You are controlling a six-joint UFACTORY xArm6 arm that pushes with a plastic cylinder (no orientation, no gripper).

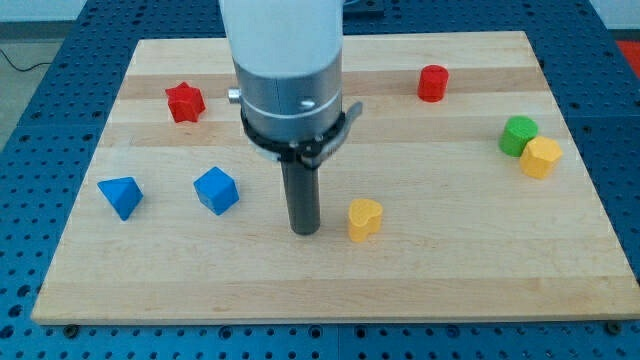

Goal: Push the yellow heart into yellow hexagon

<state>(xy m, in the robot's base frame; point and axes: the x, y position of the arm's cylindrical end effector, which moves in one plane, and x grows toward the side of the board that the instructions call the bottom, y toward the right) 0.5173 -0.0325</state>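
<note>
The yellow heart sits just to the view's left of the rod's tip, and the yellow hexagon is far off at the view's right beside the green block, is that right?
Not quite. In the camera view the yellow heart sits just to the view's right of my tip, not its left. The rest holds: the yellow hexagon is far off at the view's right, beside the green block.

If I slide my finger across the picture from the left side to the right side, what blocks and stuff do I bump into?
Blue triangle block → red star → blue cube → my tip → yellow heart → red cylinder → green block → yellow hexagon.
</note>
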